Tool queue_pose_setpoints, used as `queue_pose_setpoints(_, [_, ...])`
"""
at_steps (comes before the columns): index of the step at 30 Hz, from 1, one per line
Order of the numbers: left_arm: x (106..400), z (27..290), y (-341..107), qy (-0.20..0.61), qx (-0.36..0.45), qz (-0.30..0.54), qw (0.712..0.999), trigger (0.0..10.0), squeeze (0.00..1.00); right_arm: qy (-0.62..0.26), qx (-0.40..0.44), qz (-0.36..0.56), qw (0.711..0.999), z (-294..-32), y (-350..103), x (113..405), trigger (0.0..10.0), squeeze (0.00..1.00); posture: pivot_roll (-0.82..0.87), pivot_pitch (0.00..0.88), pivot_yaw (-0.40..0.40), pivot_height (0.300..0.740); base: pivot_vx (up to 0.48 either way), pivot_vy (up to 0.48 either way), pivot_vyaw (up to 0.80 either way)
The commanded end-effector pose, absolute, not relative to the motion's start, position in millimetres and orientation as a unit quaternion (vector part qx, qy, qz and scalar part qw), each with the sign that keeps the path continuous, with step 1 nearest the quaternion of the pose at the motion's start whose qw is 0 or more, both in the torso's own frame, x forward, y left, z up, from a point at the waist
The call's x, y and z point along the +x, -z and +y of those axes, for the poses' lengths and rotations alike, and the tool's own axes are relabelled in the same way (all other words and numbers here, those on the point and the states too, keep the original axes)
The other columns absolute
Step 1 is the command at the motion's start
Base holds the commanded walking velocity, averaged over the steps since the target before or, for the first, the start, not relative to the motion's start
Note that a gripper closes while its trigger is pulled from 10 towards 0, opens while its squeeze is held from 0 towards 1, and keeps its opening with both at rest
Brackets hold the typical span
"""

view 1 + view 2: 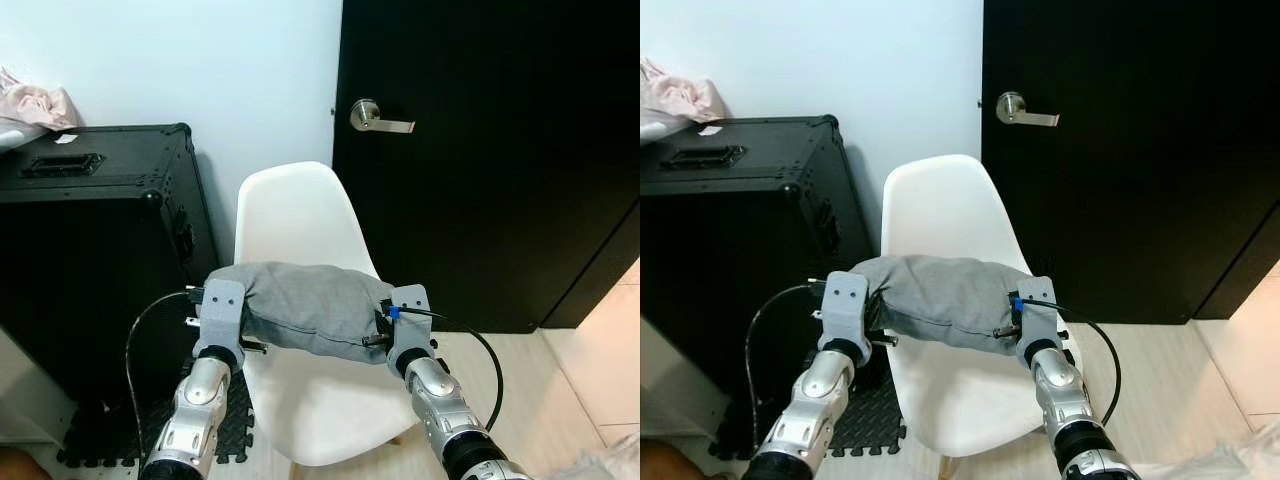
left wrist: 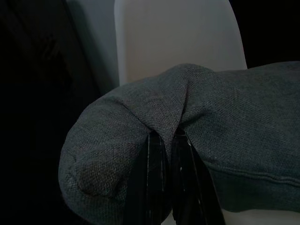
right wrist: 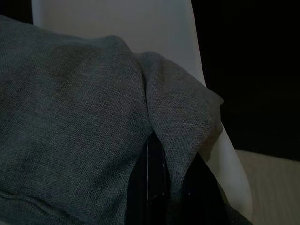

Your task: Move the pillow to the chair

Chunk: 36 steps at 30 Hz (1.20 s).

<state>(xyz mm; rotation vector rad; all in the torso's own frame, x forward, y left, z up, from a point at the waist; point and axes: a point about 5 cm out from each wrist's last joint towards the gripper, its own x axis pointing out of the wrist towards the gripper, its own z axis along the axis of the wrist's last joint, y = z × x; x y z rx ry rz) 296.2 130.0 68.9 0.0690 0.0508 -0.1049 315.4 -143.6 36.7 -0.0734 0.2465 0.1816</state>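
Left gripper [image 2: 168, 154] and right gripper [image 3: 161, 164] pinch the grey fabric pillow [image 1: 305, 305] above the white moulded chair [image 1: 300, 215]; lowering evenly advised.

The gray pillow [image 1: 305, 305] hid the middle of the white chair [image 1: 295, 215], so I could not tell if it touched the seat. The fingers [image 2: 161, 183] of the left gripper [image 2: 168, 154] sank into a fold of cloth, and their tips were covered. The right gripper [image 3: 166, 159] was buried the same way. The chair's legs were cut off at the bottom edge. The black case [image 1: 90, 230] ran off the left side.
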Motion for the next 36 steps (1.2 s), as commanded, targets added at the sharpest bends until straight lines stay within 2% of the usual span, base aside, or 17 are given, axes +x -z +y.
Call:
queue_pose_setpoints(1, [295.9,130.3,-68.9,0.056,0.035,0.024,0.998,10.0,0.0,-0.112,-0.035,0.098,0.988,-133.3,-45.7,320.7,10.0,0.0,0.08,0.037,-0.007,0.74,0.0,0.0,0.0])
queue_pose_setpoints(31, [286.4,175.3,-50.8,-0.03,0.048,0.064,0.996,10.0,0.0,-0.128,-0.061,0.118,0.983,-140.6,-40.9,318.2,10.0,0.0,0.05,0.058,-0.067,0.74,0.0,0.0,0.0])
queue_pose_setpoints(36, [294.3,178.9,-57.9,-0.044,0.052,0.049,0.996,10.0,0.0,-0.122,-0.056,0.101,0.986,-136.5,-54.5,331.3,10.0,0.0,0.05,0.068,-0.082,0.74,0.0,0.0,0.0])
